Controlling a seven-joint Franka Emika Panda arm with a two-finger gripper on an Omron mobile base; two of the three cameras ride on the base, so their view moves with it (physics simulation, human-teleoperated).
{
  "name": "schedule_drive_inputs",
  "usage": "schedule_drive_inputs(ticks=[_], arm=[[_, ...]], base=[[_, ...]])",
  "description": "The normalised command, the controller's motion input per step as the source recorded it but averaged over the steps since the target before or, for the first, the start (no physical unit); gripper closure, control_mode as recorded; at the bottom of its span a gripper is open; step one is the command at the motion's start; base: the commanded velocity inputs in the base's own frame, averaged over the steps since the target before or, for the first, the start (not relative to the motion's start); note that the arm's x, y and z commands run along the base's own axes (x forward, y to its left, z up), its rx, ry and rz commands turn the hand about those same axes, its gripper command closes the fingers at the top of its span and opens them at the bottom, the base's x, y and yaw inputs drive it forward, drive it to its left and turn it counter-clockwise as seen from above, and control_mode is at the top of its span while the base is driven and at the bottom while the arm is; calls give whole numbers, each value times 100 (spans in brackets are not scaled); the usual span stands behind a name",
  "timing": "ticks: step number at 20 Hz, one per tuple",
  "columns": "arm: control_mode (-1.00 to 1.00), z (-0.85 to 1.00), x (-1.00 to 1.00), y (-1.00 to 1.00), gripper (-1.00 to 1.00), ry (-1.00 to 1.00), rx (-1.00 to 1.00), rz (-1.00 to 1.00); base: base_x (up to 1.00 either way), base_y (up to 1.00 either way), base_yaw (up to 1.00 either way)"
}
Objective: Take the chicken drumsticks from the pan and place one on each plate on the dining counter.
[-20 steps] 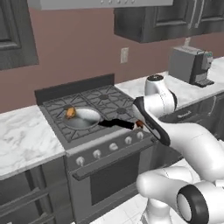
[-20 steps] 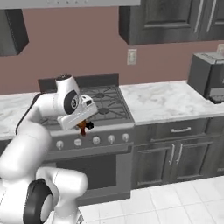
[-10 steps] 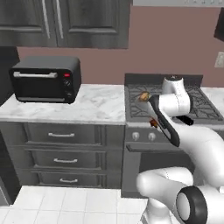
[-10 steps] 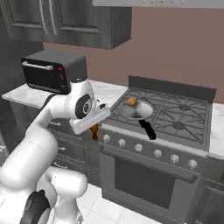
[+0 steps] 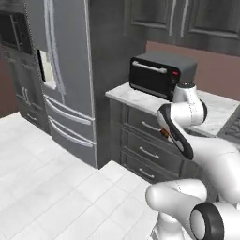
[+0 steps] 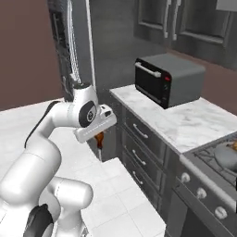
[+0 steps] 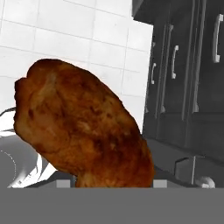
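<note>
Tool clenched on the darker reddish-brown chicken drumstick, we are swinging our base away from the stove, now facing the grey steel fridge, carrying it off toward a plate.

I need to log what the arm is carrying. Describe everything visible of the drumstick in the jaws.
The drumstick is the darker reddish-brown one, with a mottled, roasted-looking skin and a plump rounded body. In the hand view its thick end points up and left, and it narrows toward the bottom, where the jaws would be; the grip itself is hidden. In the right base view it hangs as a small orange-brown piece below the gripper, above the white tiled floor, touching nothing else.
</note>
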Motion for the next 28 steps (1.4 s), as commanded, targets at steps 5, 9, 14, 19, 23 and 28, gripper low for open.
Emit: schedule_drive_inputs(ticks=[5,9,14,19,23,28], arm=[[100,0,0,0,100,0,0,0],[100,0,0,0,100,0,0,0],[100,0,0,0,100,0,0,0],[100,0,0,0,100,0,0,0],[100,0,0,0,100,0,0,0],[100,0,0,0,100,0,0,0]], base=[[-6,0,100],[-4,0,100],[-4,0,100],[-1,0,100],[6,-7,100],[41,-32,75]])
